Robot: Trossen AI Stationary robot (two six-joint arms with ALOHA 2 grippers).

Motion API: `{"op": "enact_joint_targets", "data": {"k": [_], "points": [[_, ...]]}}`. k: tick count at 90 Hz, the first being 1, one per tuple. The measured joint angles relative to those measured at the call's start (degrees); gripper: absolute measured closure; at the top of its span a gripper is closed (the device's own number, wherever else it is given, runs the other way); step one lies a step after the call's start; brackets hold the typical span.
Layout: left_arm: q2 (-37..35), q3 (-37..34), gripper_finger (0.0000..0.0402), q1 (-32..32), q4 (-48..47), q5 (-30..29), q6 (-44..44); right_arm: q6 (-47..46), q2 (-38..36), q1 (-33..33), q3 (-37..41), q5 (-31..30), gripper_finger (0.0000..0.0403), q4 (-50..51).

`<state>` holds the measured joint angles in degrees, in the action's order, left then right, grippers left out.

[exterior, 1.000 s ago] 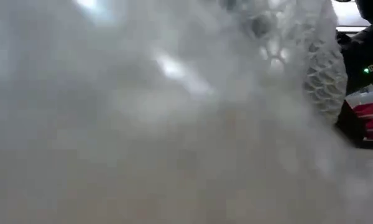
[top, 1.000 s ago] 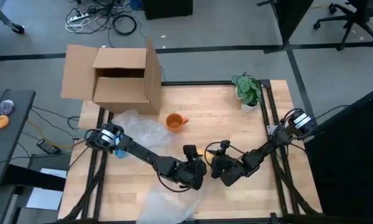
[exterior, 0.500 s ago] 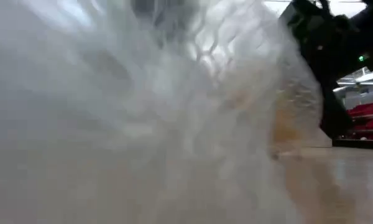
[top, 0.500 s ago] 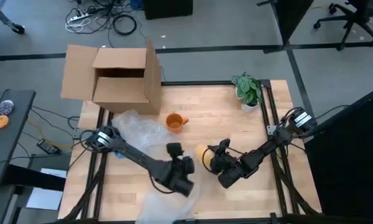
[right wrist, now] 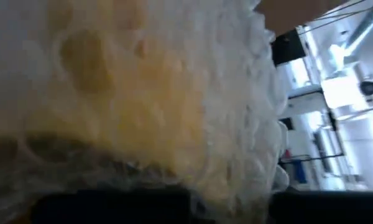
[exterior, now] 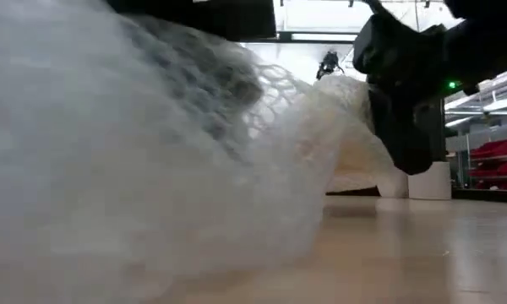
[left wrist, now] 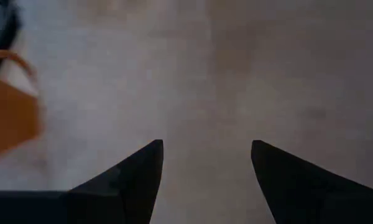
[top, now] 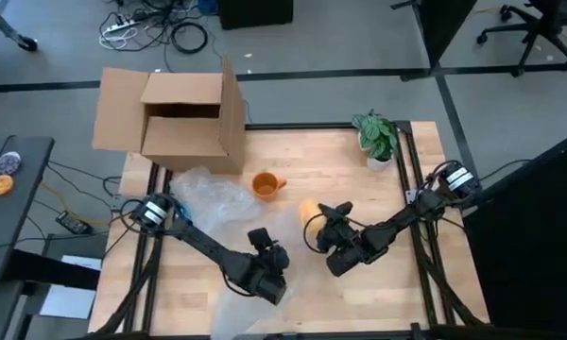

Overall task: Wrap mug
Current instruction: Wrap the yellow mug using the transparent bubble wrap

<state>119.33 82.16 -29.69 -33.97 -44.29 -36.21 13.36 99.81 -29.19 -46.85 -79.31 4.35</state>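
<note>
High view: the left gripper (top: 261,247) sits low near the front of the table (top: 340,170), over a sheet of bubble wrap (top: 265,302). The left wrist view shows its two dark fingers (left wrist: 137,174) spread wide with nothing between them.

The right gripper (top: 323,219) is near the middle of the table. A yellowish mug (top: 308,210) shows just beside it, partly hidden. The right wrist view is filled with bubble wrap over something yellow, so I cannot tell how those fingers stand.

An orange mug (top: 265,185) stands farther back, near more bubble wrap (top: 213,198) and a cardboard box (top: 180,118). A small plant (top: 376,137) stands at the back right.

The low view is mostly blocked by wrap.
</note>
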Motion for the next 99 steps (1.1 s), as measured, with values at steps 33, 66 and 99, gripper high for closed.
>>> {"op": "enact_joint_targets", "data": {"k": [33, 66, 99], "points": [[0.0, -0.26, 0.0172, 3.11, 6.74, 6.03, 11.84, 6.89, -0.64, 1.47, -0.07, -0.2, 0.0403, 13.72], [-0.26, 20.22, 0.0172, -2.31, -11.76, 8.84, 14.63, 23.19, -2.01, 4.86, -1.47, 3.8, 0.0403, 22.93], [-0.02, 19.38, 0.0172, -3.79, -9.72, 10.59, 7.61, 43.57, -2.01, 5.2, -1.42, 12.61, 0.0403, 30.63]]}}
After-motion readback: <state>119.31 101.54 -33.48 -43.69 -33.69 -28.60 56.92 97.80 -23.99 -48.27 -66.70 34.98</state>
